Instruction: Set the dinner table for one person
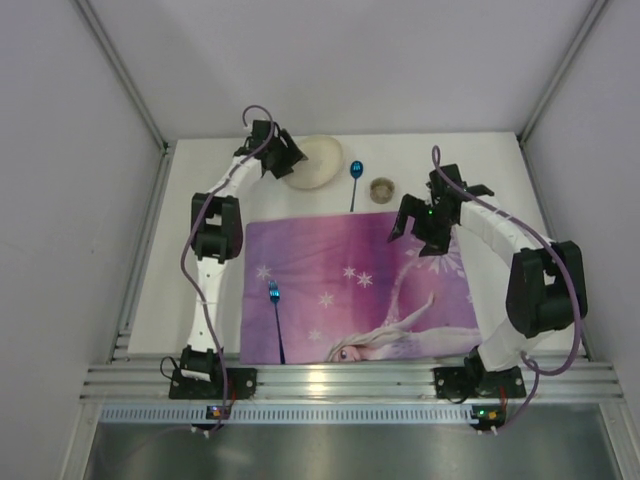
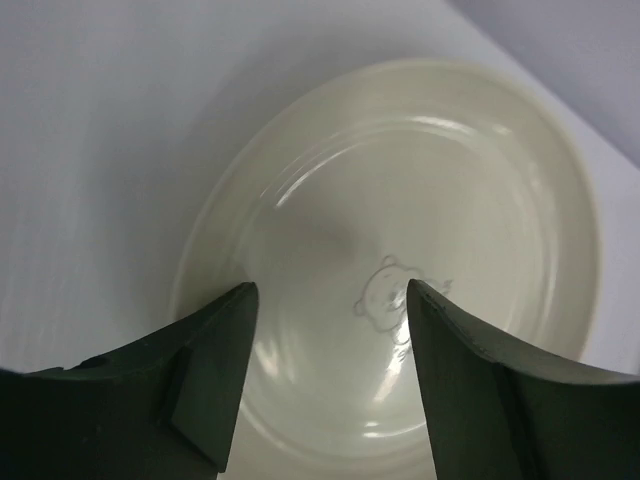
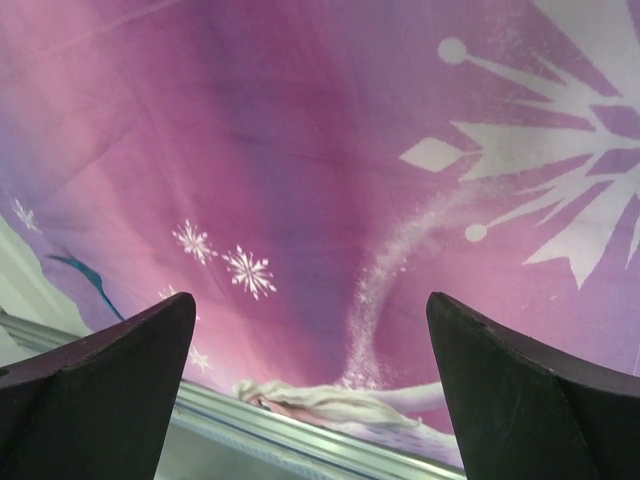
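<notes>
A large plain white worktop fills the floor of a white-walled booth, seen from above, running from a metal rail at the near edge to the back wall. A purple-pink placemat printed with snowflakes and a cartoon girl lies flat on its near half, its near edge against the rail. A blue fork lies on the left part of the placemat, tines pointing away from the rail.

Beyond the placemat's far edge, three things sit on the bare worktop in a row. A cream plate is on the left, a blue spoon lies just to its right with its bowl at the far end, and a small round cup stands just right of the spoon.

The left arm reaches to the far left, and the left fingers are at the plate's left rim. In the left wrist view these fingers are spread apart with nothing gripped, the near rim of the plate showing between them; a faint bear outline marks the plate's surface. Whether they touch the plate cannot be told.

The right arm bends in from the right, holding the right fingers over the placemat's far right corner. The right wrist view shows them spread wide and empty above the placemat.
</notes>
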Available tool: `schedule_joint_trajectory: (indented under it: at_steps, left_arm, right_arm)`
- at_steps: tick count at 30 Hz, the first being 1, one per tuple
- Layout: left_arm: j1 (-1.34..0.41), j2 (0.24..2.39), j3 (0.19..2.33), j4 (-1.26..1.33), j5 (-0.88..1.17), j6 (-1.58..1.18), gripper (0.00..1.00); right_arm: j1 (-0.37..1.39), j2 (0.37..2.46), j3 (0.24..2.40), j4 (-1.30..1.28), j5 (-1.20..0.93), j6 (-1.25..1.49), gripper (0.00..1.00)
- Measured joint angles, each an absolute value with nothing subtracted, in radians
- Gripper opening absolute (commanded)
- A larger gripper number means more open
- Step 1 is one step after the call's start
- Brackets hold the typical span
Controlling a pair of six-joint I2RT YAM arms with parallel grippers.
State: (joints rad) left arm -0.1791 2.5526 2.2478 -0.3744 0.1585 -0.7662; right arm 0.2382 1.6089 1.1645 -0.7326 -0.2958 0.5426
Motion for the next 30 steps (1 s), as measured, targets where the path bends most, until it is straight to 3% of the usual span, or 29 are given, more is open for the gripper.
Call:
schedule_joint_trajectory:
  at_steps: [15, 18, 23, 26, 30]
  left_arm:
    - [-0.153, 2.584, 2.217, -0.302, 0.219, -0.751, 0.52]
    - [-0.155, 2.556, 2.212, -0.377, 0.146, -0.726, 0.55]
    - [-0.152, 2.444, 2.105, -0.501, -0.002, -0.646, 0.80]
    - [-0.146, 2.339, 1.977, -0.524, -0.030, -0.596, 0.87]
    - [-0.139, 2.259, 1.952, -0.560, -0.051, -0.542, 0.88]
  right_arm:
    - [0.238, 1.588, 1.215, -0.762, -0.216, 0.677, 1.00]
    - [0.238, 1.525, 1.142, -0.756, -0.215, 0.675, 1.00]
    - [0.239, 1.412, 1.026, -0.740, -0.207, 0.664, 1.00]
    - [0.239, 1.309, 0.959, -0.725, -0.206, 0.664, 1.00]
    - [0.239, 1.182, 0.886, -0.707, -0.208, 0.672, 1.00]
